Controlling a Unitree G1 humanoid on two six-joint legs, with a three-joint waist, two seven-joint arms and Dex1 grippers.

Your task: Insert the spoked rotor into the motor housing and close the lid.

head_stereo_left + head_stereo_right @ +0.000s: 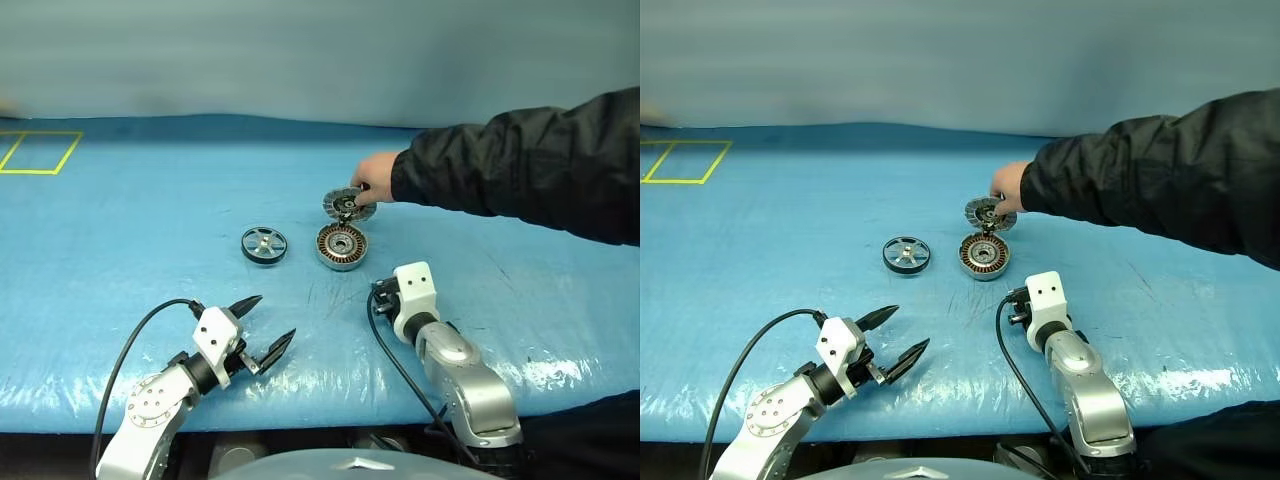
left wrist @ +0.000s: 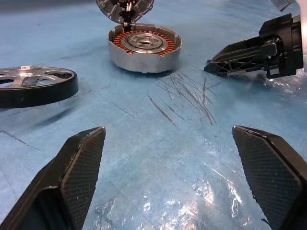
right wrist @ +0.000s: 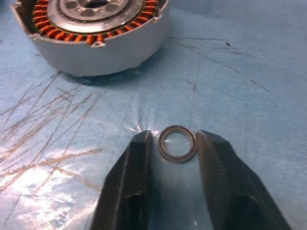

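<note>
The spoked rotor (image 1: 264, 245) lies flat on the blue table, left of the motor housing (image 1: 342, 246), whose copper windings face up. Behind the housing the lid (image 1: 348, 204) stands tilted open, and a person's hand (image 1: 377, 178) holds it. My right gripper (image 3: 173, 135) is low on the table just in front of the housing. Its fingers are closing on both sides of a small metal ring (image 3: 177, 143) that lies flat on the table. My left gripper (image 1: 275, 316) hovers open near the table's front, empty, pointing towards the rotor and housing.
The person's black-sleeved arm (image 1: 520, 165) reaches in from the right over the table's back half. A yellow tape square (image 1: 40, 152) marks the far left corner. Scratches in the blue table cover (image 2: 187, 93) lie in front of the housing. Black cables hang off both wrists at the front edge.
</note>
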